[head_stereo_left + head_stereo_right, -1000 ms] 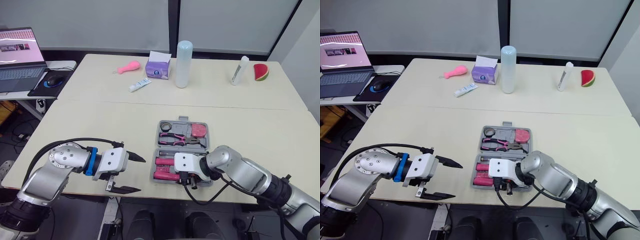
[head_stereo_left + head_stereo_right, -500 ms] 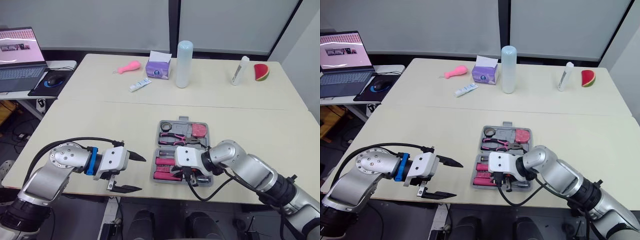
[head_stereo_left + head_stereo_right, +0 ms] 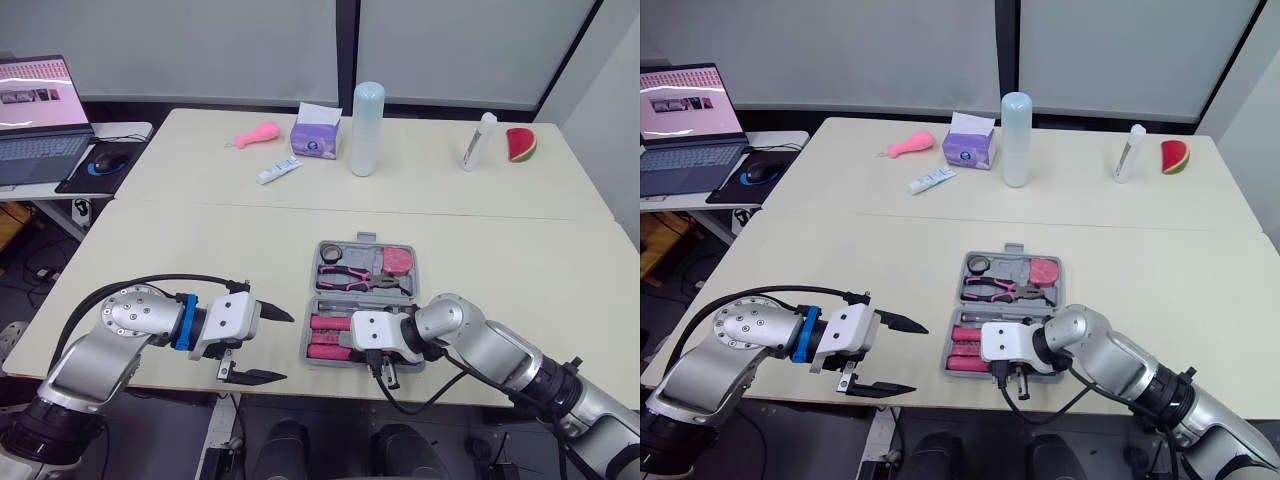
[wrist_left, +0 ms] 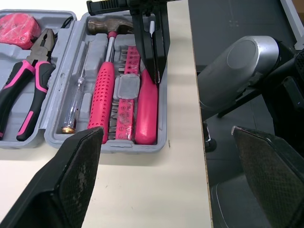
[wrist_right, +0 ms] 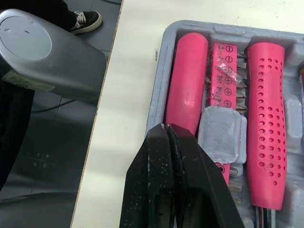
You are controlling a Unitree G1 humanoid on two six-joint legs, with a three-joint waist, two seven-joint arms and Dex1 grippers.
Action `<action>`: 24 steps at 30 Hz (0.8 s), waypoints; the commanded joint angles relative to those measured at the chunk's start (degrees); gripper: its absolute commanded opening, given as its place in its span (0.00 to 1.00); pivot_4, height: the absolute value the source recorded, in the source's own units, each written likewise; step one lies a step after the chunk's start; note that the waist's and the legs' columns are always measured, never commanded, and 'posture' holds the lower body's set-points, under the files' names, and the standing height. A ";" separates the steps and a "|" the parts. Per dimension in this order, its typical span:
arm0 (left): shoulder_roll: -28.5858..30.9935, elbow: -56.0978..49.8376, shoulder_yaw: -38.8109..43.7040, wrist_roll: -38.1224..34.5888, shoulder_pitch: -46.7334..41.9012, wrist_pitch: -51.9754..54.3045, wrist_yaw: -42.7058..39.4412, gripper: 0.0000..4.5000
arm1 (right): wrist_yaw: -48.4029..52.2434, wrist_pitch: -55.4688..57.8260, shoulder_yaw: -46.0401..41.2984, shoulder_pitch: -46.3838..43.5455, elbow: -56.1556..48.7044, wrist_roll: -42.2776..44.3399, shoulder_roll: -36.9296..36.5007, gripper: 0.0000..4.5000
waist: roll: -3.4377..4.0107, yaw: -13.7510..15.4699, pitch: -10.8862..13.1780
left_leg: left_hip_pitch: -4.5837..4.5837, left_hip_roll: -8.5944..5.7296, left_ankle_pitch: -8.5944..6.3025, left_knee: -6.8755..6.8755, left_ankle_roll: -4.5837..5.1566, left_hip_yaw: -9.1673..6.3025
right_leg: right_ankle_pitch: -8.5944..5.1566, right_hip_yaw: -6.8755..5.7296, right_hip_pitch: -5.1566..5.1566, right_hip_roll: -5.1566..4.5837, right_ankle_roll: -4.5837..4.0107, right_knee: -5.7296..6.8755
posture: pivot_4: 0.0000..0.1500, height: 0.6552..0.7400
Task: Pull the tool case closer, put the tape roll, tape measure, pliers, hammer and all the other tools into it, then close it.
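Observation:
The grey tool case lies open near the table's front edge. Its far half holds the tape roll, pliers and red tape measure. The near half holds the pink-handled hammer, a bit row and a pink driver handle. My right gripper is shut with nothing in it, its tips over the case's near edge beside the pink handle. My left gripper hangs open at the table's front edge, left of the case and apart from it.
Far across the table stand a tall pale bottle, a purple tissue box, a pink balloon, a tube, a white bottle and a watermelon slice. A laptop sits on a side desk at left.
My right arm lifted a little, then came back down, leaving its shut gripper at the case's near edge. The left arm and the case have not moved.

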 commanded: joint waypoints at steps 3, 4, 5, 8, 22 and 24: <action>-2.62 1.19 3.91 -3.58 0.42 3.61 4.83 1.00 | 0.67 2.17 -13.80 2.48 -11.72 9.13 -1.64 0.00 | -0.01 0.08 0.00 | -0.07 0.00 0.00 0.01 0.00 -0.01 | 0.00 -0.02 -0.03 -0.01 0.00 -0.02 | 1.00 0.44; -3.62 2.14 4.25 -3.31 0.03 3.84 6.52 1.00 | 0.11 1.25 -16.75 3.63 -12.55 9.61 -2.79 0.00 | -0.01 0.10 -0.01 | -0.07 0.00 0.00 0.01 0.00 -0.05 | 0.00 -0.05 -0.01 -0.01 0.00 -0.03 | 1.00 0.44; -4.62 3.12 4.48 -2.91 -0.44 3.98 8.04 1.00 | -0.19 -0.20 -19.56 5.35 -13.14 9.78 -4.31 0.00 | -0.01 0.13 -0.01 | -0.07 -0.01 0.00 0.01 0.00 -0.06 | 0.00 -0.06 0.02 -0.02 0.00 -0.03 | 1.00 0.44; -7.48 7.05 4.94 -1.51 -1.99 2.39 11.19 1.00 | -0.85 -6.79 -28.45 12.46 -13.05 11.11 -7.29 0.00 | -0.09 0.67 -0.01 | -0.08 -0.08 -0.01 0.02 0.01 -0.10 | 0.00 -0.14 0.08 -0.09 0.00 -0.10 | 1.00 0.44; -15.51 37.45 -2.03 9.82 -14.20 -13.30 12.16 0.17 | -14.87 -14.91 -32.16 21.11 5.60 -0.20 -6.58 0.00 | -0.11 0.04 -0.01 | -0.08 -0.03 0.06 0.05 -0.07 0.06 | 0.00 -0.03 0.01 0.00 0.00 -0.01 | 1.00 0.44; -16.61 40.65 -3.23 11.08 -15.85 -15.18 11.63 0.05 | -15.02 -16.58 -31.15 20.09 8.32 -1.05 -5.94 0.00 | -0.11 0.09 -0.01 | -0.08 -0.05 0.06 0.07 -0.08 0.09 | 0.00 -0.03 0.00 -0.02 0.00 -0.01 | 1.00 0.44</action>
